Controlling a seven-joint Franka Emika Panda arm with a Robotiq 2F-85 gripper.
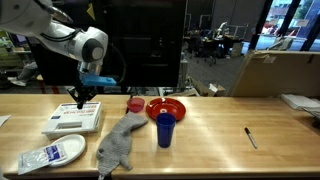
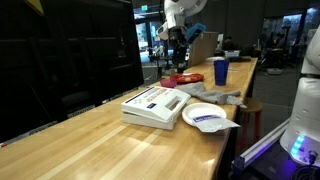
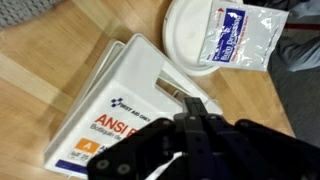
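At the left end of the wooden table (image 1: pixel 220 140) a white plate (image 1: pixel 68 147) carries a plastic packet, with the white first-aid box (image 1: pixel 73 120) just beside it. The arm bends in from the upper left, wrist tilted somewhat off straight down, and the gripper (image 1: pixel 83 101) hangs close above the box's far edge, fingers pressed together on nothing. Further right sit a grey cloth (image 1: pixel 118 143), a blue cup (image 1: pixel 165 129) and a red bowl (image 1: pixel 168 106).

Black end effector (image 1: pixel 83 103), and right under it a white first-aid box (image 1: pixel 73 119) with blue and orange print. Near it: white plate (image 3: pixel 185 35), grey cloth (image 1: pixel 120 142), blue cup (image 1: pixel 165 129), red bowl (image 1: pixel 166 107), tan wood-grain desk (image 1: pixel 220 140).
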